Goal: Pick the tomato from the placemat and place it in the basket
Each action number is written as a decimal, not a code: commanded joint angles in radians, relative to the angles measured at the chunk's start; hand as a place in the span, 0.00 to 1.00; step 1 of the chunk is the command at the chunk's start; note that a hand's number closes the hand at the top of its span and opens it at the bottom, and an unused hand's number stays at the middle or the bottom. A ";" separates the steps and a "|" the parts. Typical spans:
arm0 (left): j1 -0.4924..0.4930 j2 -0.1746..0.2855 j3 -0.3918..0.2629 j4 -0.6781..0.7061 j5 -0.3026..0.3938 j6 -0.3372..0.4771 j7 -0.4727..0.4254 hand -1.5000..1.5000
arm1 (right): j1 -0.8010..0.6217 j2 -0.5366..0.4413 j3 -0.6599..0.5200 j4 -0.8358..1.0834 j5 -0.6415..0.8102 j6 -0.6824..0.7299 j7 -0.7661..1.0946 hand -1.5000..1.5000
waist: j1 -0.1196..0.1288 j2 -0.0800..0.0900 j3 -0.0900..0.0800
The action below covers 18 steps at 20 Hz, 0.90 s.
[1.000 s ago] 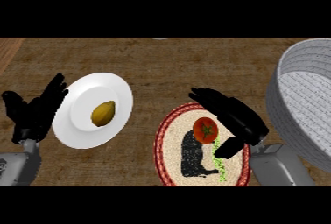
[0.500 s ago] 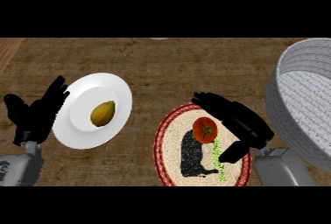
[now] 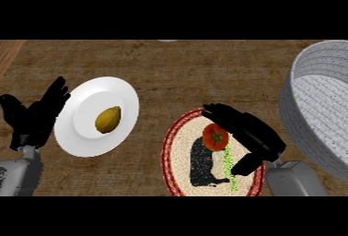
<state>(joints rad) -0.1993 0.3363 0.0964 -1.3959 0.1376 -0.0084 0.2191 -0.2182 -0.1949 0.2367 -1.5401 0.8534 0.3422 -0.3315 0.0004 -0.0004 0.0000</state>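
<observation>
Tomato (image 3: 215, 137) is sitting on the round woven placemat (image 3: 178, 144), in its upper right part, just above the mat's black figure and green streak. The right hand (image 3: 262, 140) is reaching in from the lower right and lying over the mat, its fingers (image 3: 228, 115) stretching long and nearly straight along the tomato's upper right side while the thumb (image 3: 239, 165) is pointing down below it. The tomato is showing in the wide gap between them, but whether anything is touching it cannot be told. The grey basket (image 3: 319, 92) is standing at the right edge, just beside the placemat and apart from the tomato. Well to the left, a white plate (image 3: 88, 136) is carrying a yellow-brown oval piece of food (image 3: 108, 119). The left hand (image 3: 37, 117) is resting by the plate's left rim — fingers straight, spread and pointing up. Everything is sitting on the brown wooden counter (image 3: 197, 73).
</observation>
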 commanded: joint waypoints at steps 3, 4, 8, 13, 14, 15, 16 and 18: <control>0.013 -0.010 0.010 -0.073 -0.018 -0.008 0.071 0.50 | -0.070 0.052 -0.005 0.133 0.079 -0.067 0.004 0.00 | 0.005 0.001 0.000; -0.065 -0.029 0.019 0.077 -0.030 -0.008 -0.014 0.50 | 0.002 0.027 0.005 0.147 0.103 -0.145 -0.063 0.00 | -0.002 0.002 0.000; 0.014 -0.046 0.018 -0.086 -0.036 -0.002 0.078 0.50 | -0.014 0.045 0.006 0.042 0.124 -0.049 0.037 0.00 | 0.001 0.000 0.000; 0.026 -0.058 0.020 -0.038 -0.051 -0.007 0.021 0.50 | -0.082 0.027 0.060 0.192 0.238 -0.127 -0.032 1.00 | 0.004 0.001 0.000; 0.009 -0.045 0.042 -0.026 -0.053 -0.018 0.022 0.50 | -0.067 0.068 0.065 0.191 0.251 -0.153 -0.013 1.00 | 0.002 0.000 0.000; 0.007 -0.059 0.021 -0.104 -0.052 -0.003 0.105 0.50 | -0.097 0.042 0.018 0.184 0.216 -0.115 -0.047 1.00 | 0.003 0.000 0.000; 0.038 -0.054 0.039 -0.020 -0.059 -0.035 -0.031 0.50 | -0.044 0.083 0.081 0.198 0.267 -0.188 -0.028 1.00 | 0.002 0.001 0.000; -0.096 -0.045 0.056 0.086 -0.044 -0.039 0.014 0.50 | -0.081 0.086 0.057 0.229 0.260 -0.180 -0.037 1.00 | -0.002 0.002 0.000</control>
<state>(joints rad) -0.2113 0.2859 0.1298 -1.4018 0.0836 -0.0271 0.2369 -0.2883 -0.1378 0.2913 -1.3905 1.0859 0.2073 -0.3562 0.0001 -0.0098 -0.0079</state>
